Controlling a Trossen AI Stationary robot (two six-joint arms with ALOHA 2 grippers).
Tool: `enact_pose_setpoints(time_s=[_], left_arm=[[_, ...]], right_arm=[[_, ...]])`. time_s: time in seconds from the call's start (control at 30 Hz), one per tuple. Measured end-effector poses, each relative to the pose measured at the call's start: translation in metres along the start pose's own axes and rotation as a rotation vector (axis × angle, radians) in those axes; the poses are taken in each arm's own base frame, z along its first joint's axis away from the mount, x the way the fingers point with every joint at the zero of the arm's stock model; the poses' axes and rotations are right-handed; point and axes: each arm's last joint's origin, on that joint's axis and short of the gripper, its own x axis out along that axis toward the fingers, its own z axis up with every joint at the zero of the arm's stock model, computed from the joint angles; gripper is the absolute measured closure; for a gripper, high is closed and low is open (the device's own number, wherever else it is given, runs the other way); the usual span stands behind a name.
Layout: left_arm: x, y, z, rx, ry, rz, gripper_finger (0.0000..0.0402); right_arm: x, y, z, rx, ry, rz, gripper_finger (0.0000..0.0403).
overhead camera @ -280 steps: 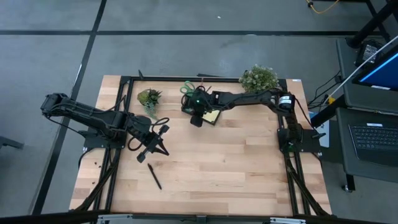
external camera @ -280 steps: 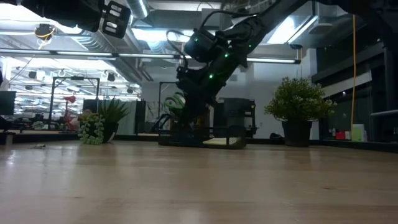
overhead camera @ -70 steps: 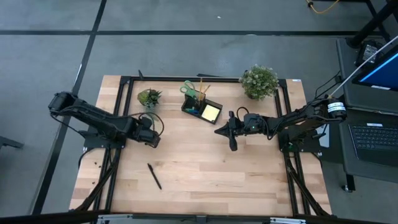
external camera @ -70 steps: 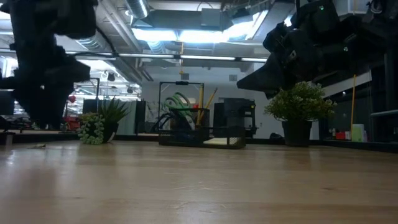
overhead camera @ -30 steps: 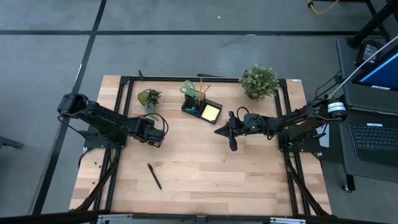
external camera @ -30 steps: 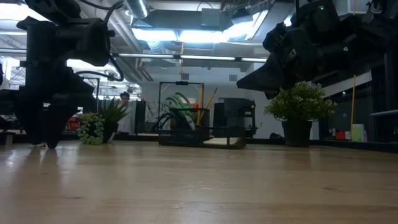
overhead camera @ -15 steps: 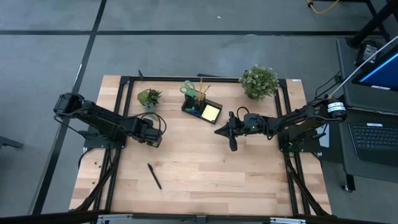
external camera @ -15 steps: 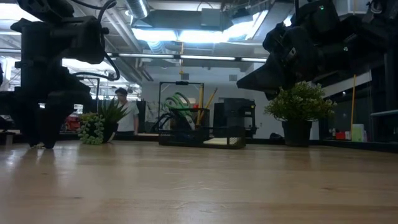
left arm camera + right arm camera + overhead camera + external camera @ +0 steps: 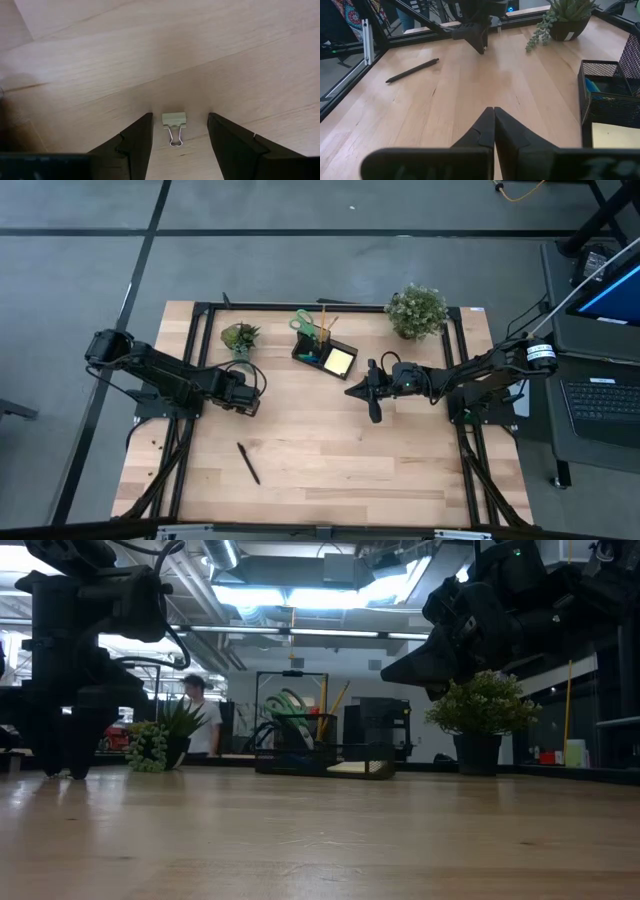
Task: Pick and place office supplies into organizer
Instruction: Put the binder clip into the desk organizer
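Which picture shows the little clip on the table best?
The left wrist view. There the small pale binder clip lies on the wooden table between the open fingers of the left pincer. In the high, low and right wrist views, that pincer hides it or it is too small to see.

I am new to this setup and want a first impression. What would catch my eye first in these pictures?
Probably the left gripper, open and low over the table with a small pale binder clip between its fingers. Next, the black mesh organizer at the table's far edge with green-handled scissors standing in its cup. The right gripper waits shut mid-table.
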Motion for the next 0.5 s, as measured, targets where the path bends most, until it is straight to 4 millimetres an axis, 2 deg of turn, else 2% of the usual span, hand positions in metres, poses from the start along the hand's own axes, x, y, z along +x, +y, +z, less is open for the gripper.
enact_pose_setpoints(time_s=[0.33, 0.5], left_arm=[[0.0000, 0.0000, 0.0003, 0.006, -0.016, 0.003, 0.0219], [0.0000, -0.0003, 0.0004, 0.005, -0.018, 0.000, 0.0248]], right_arm=[[0.0000, 0.0000, 0.0000, 0.003, 0.000, 0.000, 0.0393], [0.0000, 0.0000, 0.0000, 0.003, 0.000, 0.000, 0.0393]])
